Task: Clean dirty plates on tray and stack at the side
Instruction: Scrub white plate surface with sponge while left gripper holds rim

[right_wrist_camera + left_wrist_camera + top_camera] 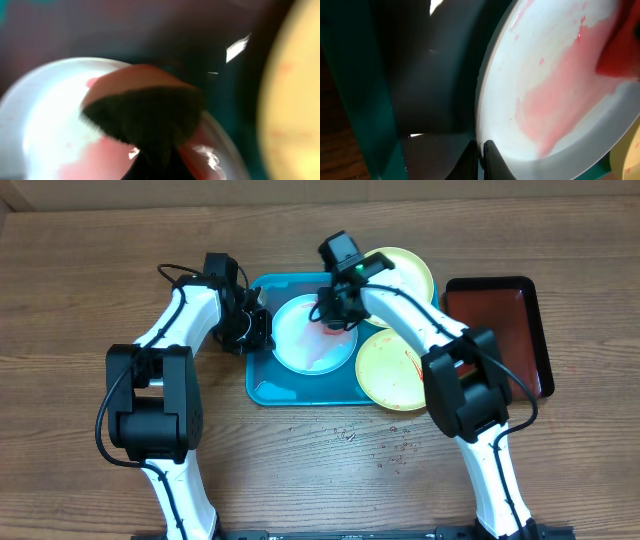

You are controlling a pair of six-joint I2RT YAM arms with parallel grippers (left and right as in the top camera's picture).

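Observation:
The white plate point(310, 340) with a light-blue rim lies on the turquoise tray point(265, 385), smeared with pink sauce point(555, 100). My left gripper point(262, 332) is shut on its left rim point(482, 152). My right gripper point(335, 320) is shut on a red sponge point(145, 110) with a dark upper side, pressed on the plate's upper right part. One yellow plate point(392, 368) with red streaks overlaps the tray's right edge. Another yellow plate point(410, 270) sits behind the right arm at the tray's far right corner.
A dark-red tray with a black rim point(500, 330) lies to the right of the yellow plates. Small red specks and crumbs point(395, 450) dot the wooden table in front of the turquoise tray.

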